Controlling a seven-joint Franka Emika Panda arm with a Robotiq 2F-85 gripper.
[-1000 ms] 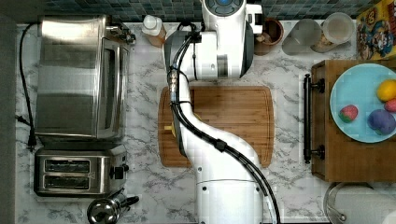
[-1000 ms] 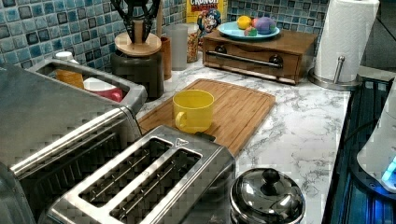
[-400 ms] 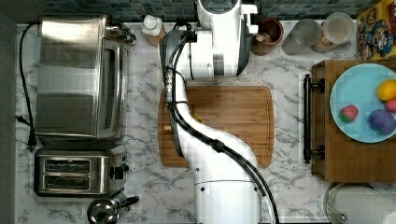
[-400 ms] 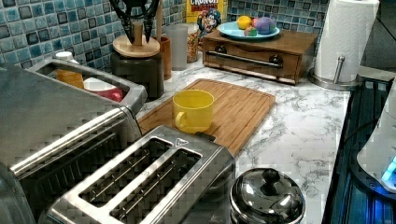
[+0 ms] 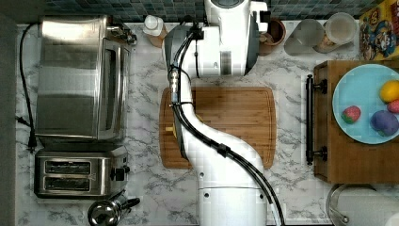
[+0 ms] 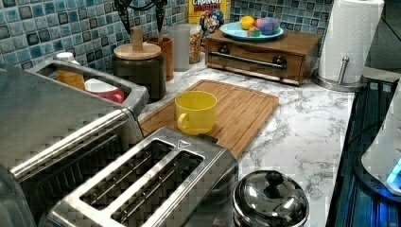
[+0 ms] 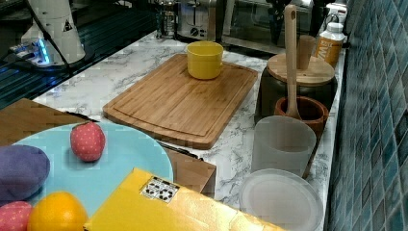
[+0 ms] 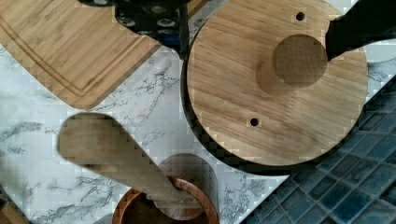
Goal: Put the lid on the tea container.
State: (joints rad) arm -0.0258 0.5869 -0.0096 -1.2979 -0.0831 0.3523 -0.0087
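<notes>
The tea container (image 6: 140,78) is a dark round canister at the back of the counter, beside the tiled wall. A round wooden lid (image 6: 137,50) with an upright knob (image 6: 137,37) rests on top of it. The right view shows the same container (image 7: 272,91), lid (image 7: 312,72) and knob (image 7: 304,50). My gripper (image 6: 142,23) hangs open just above the knob, one finger on each side, holding nothing. In the wrist view the lid (image 8: 261,107) lies under the gripper (image 8: 261,23), with a dark crescent of the container's rim (image 8: 210,144) showing past its edge.
A brown wooden cup (image 7: 302,111) holding a wooden spoon (image 7: 290,57) stands right beside the container, then frosted jars (image 7: 283,142). A yellow mug (image 6: 195,112) sits on the cutting board (image 6: 246,109). The toaster oven (image 5: 77,77), the toaster (image 5: 80,172) and a bottle (image 7: 329,43) flank the other side.
My gripper has risen from around the lid's knob to just above it. The lid has stayed on the container.
</notes>
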